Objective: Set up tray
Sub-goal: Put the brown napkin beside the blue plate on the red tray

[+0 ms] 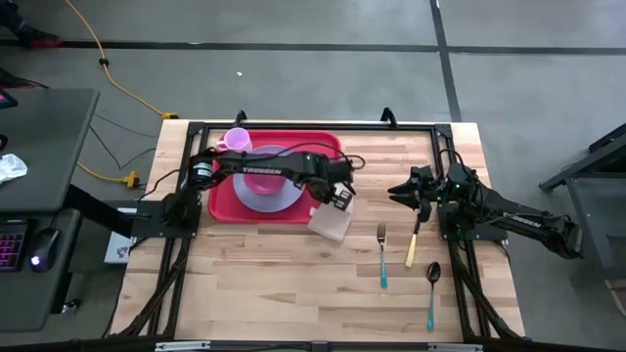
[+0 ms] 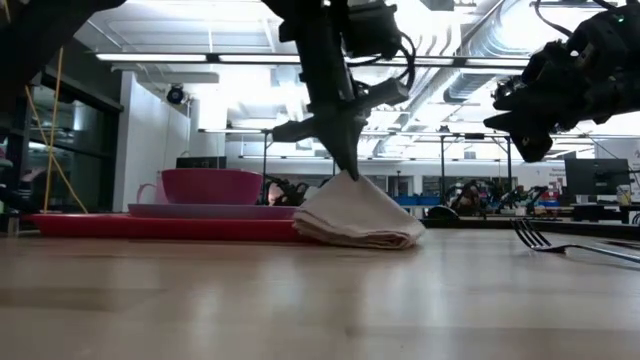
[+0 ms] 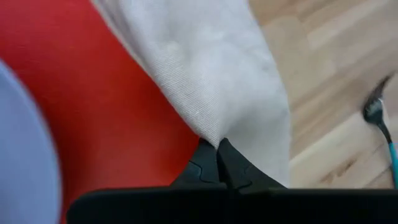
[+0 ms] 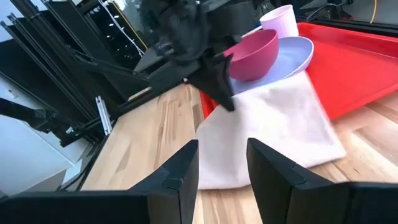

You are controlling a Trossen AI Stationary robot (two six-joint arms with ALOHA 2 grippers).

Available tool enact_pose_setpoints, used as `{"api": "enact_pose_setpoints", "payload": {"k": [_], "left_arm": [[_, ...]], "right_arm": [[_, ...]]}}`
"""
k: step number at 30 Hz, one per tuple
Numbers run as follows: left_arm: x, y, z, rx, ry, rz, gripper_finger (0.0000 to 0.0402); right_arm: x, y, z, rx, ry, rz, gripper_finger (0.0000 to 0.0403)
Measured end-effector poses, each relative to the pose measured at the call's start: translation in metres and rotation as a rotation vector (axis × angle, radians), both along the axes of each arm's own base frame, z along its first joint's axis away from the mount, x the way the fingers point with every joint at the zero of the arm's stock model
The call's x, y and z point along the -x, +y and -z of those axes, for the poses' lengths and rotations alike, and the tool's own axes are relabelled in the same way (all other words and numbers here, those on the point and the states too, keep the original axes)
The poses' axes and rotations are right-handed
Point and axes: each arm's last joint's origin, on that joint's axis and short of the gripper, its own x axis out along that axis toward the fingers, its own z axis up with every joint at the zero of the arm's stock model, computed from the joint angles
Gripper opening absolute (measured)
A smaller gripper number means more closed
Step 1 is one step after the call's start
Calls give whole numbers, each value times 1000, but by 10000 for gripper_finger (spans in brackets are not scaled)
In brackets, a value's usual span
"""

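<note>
From above I see the tray (image 1: 223, 200) lying toward the far left of the tabletop (image 1: 293, 284), its long axis running left to right, its far edge close to the tabletop's back rim. The lavender plate (image 1: 279, 196) sits on it with a pink bowl (image 1: 260, 176) on top and a pale cup (image 1: 238, 140) at the tray's far corner. My left gripper (image 1: 339, 198) hangs over the tray's near right corner, pinched tight on a raised peak of the beige napkin (image 1: 332, 224); the rest of the cloth drapes across the tray's rim onto the wood. The near left of the tabletop is open wood, so I have room there. To the right, a fork (image 1: 381, 252) and a spoon (image 1: 431, 289) with teal handles lie well apart from the tray, a pale-handled utensil (image 1: 413, 244) beside them, partly under the right arm. My right gripper (image 1: 401, 190) hovers above the tabletop right of the napkin, part-way open and holding nothing. The left arm covers the middle of the tray, and in the low view the tray shows only as a thin red edge.
</note>
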Motion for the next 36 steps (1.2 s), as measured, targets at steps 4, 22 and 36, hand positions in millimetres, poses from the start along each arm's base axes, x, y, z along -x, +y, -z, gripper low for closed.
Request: {"api": "enact_pose_setpoints", "payload": {"k": [4, 22, 36], "left_arm": [[2, 14, 0, 10, 3, -11, 10], [15, 63, 1, -31, 41, -144, 10], [20, 58, 17, -14, 86, -241, 10]], "right_arm": [[0, 0, 0, -1, 4, 4, 114], [0, 0, 1, 3, 10, 3, 114], [0, 0, 1, 3, 10, 3, 114]]}}
